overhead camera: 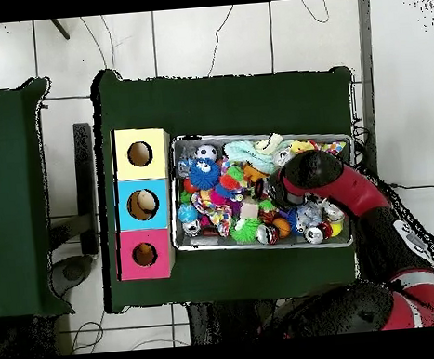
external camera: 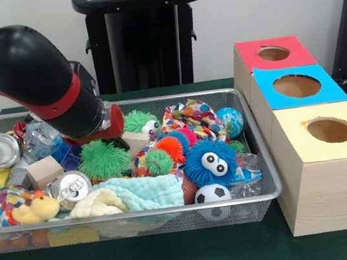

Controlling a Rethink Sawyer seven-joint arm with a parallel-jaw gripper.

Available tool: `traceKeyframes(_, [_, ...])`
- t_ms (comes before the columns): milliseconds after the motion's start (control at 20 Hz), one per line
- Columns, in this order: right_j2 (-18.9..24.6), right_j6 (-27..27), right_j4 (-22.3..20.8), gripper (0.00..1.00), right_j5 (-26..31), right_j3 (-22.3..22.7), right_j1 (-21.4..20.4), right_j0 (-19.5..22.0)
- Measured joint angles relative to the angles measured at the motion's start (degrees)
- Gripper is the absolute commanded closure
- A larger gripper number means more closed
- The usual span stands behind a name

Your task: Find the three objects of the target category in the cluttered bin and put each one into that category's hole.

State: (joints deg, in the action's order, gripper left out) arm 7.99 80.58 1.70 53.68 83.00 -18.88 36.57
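The wire mesh bin (external camera: 140, 215) holds a heap of toys; it also shows in the overhead view (overhead camera: 255, 135). One crushed can (external camera: 1, 150) lies at the bin's far left. A second can (external camera: 71, 186) lies near the front left, its silver end up. More cans show in the overhead view. My gripper (external camera: 114, 135) is down in the bin's left middle, buried among the toys to the right of the two cans. The overhead view shows only my arm's end (overhead camera: 288, 183) over it. The red-topped box's hole (external camera: 273, 53) is the farthest of three, right of the bin (overhead camera: 145, 254).
The blue-topped box (external camera: 324, 91) and the yellow-topped box (external camera: 293, 141) stand in a row with the red one. Around the gripper lie a green spiky ball (external camera: 103, 159), a wooden cube (external camera: 44, 171), a clear plastic bottle (external camera: 41, 138) and a pale cloth (external camera: 144, 193).
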Motion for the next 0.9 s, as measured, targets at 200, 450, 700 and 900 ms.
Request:
traceKeyframes(200, [1.45,0.0,-0.02,1.0,-4.56,1.57,0.05,1.38])
traceKeyframes(450, [2.74,0.0,-0.01,1.0,-8.08,4.17,0.01,1.88])
traceKeyframes(700, [5.44,0.0,-0.04,1.0,-11.73,8.1,-2.35,3.07])
traceKeyframes(900, [10.23,0.0,0.12,1.0,-17.8,12.9,-5.93,6.41])
